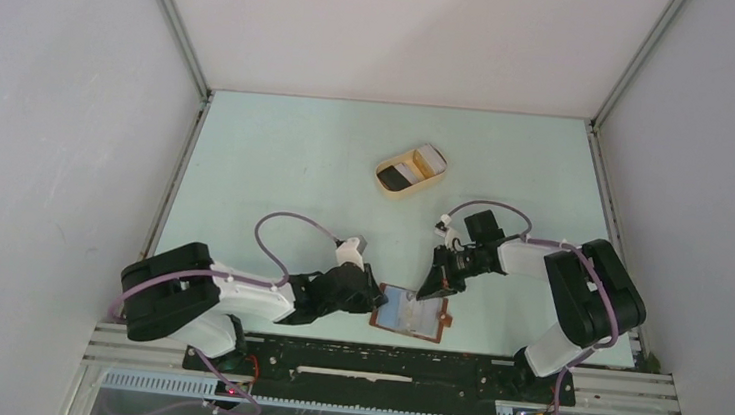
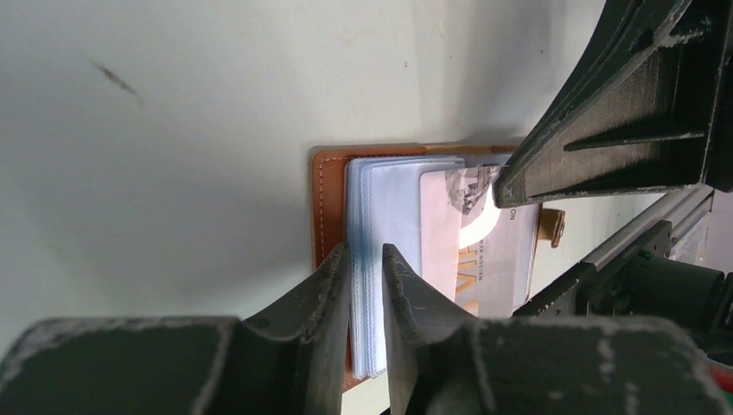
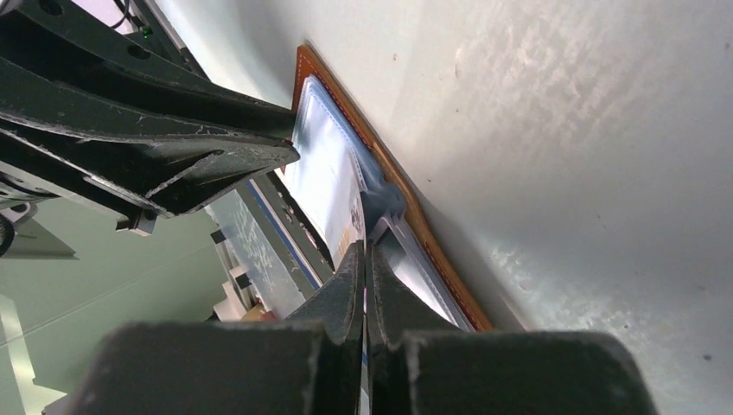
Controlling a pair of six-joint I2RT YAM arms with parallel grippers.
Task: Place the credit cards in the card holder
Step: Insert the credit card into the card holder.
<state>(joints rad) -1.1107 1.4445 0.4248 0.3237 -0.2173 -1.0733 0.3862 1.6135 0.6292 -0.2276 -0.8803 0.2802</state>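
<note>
At the near edge of the surface, the left tool, fingers a little apart around the clear pockets of the open reddish-brown leather card holder (gripping or not, I cannot tell), could let them flop onto the pale plastic card under the shut right tool.

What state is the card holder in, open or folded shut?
Open: the card holder lies spread flat, clear sleeves and a printed card exposed inside its leather border.
</note>
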